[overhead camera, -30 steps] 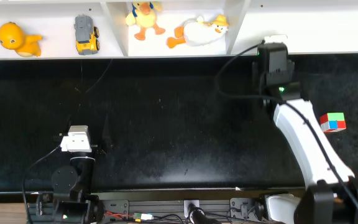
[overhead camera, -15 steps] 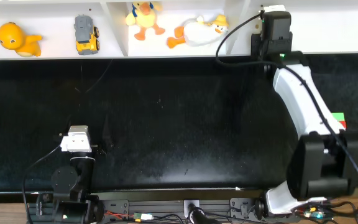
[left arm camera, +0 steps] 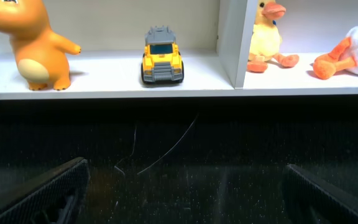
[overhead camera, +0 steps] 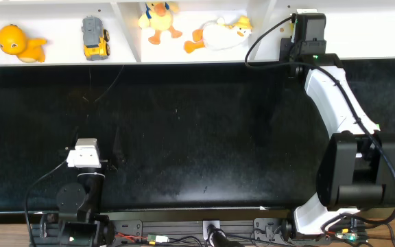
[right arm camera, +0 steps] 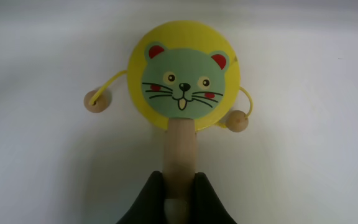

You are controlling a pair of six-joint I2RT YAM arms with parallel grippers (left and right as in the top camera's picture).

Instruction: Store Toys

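Right wrist: rattle (right arm camera: 180, 87) handle toward claw (right arm camera: 179, 185)

The round yellow wooden drum toy (right arm camera: 180, 78) has a green cat face with red ears. The small plastic toy truck (left arm camera: 161, 56) is yellow and grey.

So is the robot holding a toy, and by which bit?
Yes: the right gripper pinches the yellow round wooden rattle drum with a green cat face by the end of its plain wooden handle. The left gripper holds nothing.
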